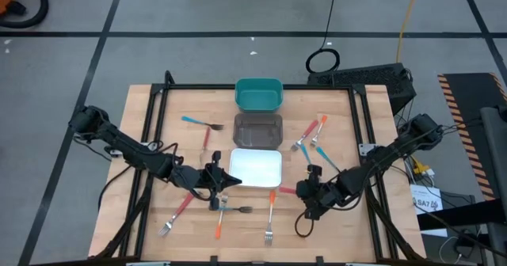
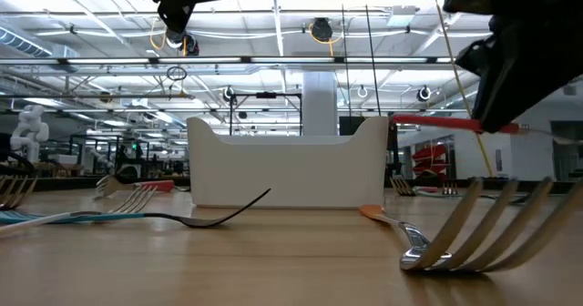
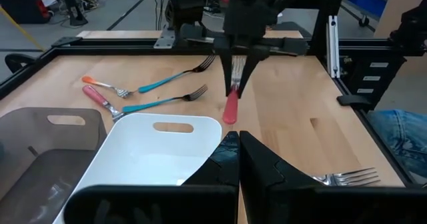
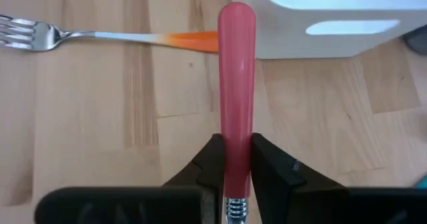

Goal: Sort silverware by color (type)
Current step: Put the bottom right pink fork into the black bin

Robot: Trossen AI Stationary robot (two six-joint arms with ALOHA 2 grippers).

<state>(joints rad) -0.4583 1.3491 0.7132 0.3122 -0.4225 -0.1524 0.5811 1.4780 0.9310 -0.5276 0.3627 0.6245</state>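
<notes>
From above, your right gripper [image 1: 310,193] sits just right of the white bin [image 1: 256,169], carrying a red fork [image 1: 287,190] whose handle points left toward the bin. Your left gripper [image 1: 215,179] waits at the bin's left edge, shut and empty.

At table level, the fork hangs level and clear of the wood; hold that height so it clears the bin wall.

In your left wrist view, the handle tip points at the bin's near corner.

In your right wrist view, the fingers [image 4: 208,163] pinch the handle near the metal neck, so move slowly or it may pivot.
</notes>
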